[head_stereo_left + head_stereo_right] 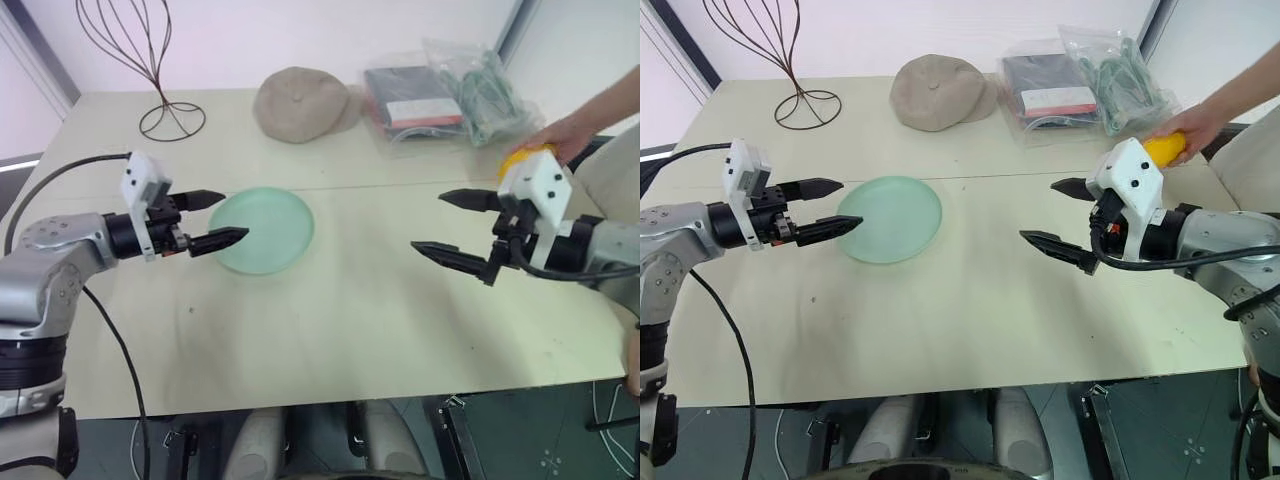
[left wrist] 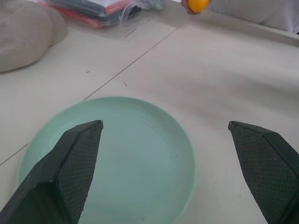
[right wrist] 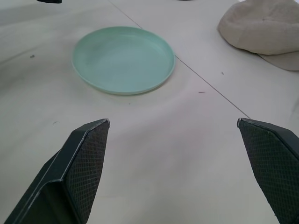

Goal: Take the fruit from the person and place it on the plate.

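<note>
The pale green plate [image 1: 262,230] lies on the table left of centre with nothing on it. My left gripper [image 1: 236,215] hovers open at the plate's left rim, its fingertips over the edge. My right gripper [image 1: 427,222] stands open over bare table to the right of the plate, nothing between its fingers. At the far right edge the person's hand [image 1: 1200,125] holds the yellow-orange fruit [image 1: 1165,148], just behind my right wrist and partly hidden by it. In the right wrist view, the plate [image 3: 122,58] lies ahead of the open fingers.
A beige cap [image 1: 300,103] sits at the back centre, with clear plastic bags [image 1: 430,95] of dark and green items to its right. A wire stand [image 1: 165,105] rises at the back left. The table's front edge [image 1: 330,398] runs close to me.
</note>
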